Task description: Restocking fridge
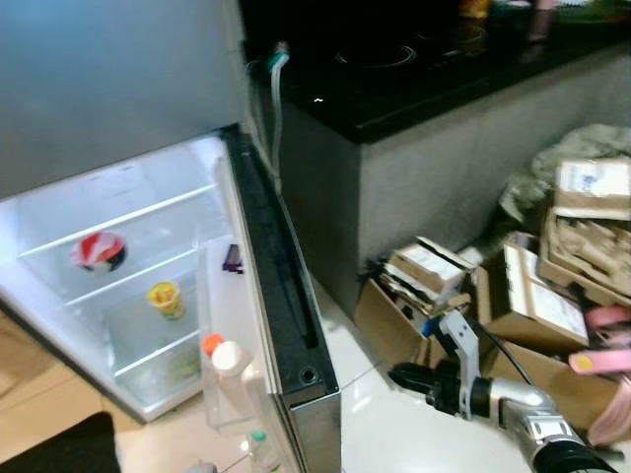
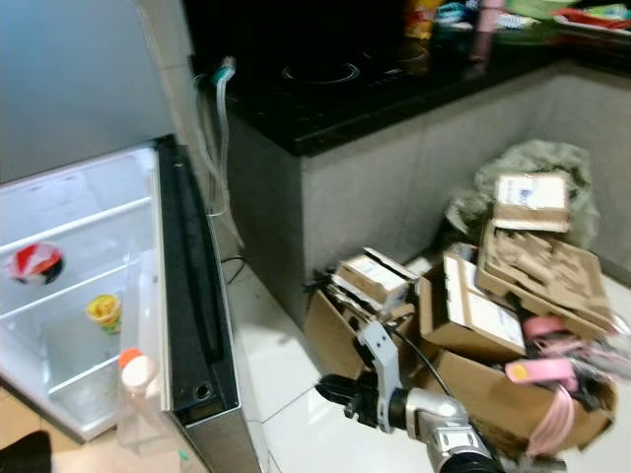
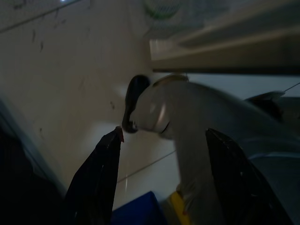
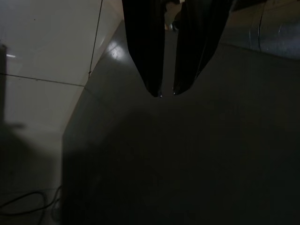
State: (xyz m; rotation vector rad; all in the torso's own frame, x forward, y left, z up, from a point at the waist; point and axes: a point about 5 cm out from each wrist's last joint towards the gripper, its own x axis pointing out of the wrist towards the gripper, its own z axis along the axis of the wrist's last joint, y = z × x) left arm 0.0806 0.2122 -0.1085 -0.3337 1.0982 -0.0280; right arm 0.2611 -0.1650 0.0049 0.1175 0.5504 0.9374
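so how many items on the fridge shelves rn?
2: a red-and-white tub on the upper shelf, a yellow cup on the shelf below. Door-rack bottles not counted; others may be hidden.

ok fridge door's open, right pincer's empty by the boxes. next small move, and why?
Probably swing the right pincer toward the cardboard boxes to find stock. It sits low over the white floor, fingers nearly closed on nothing, while the fridge door stands open with shelf room beside the red tub and yellow cup. What the boxes hold is unclear.
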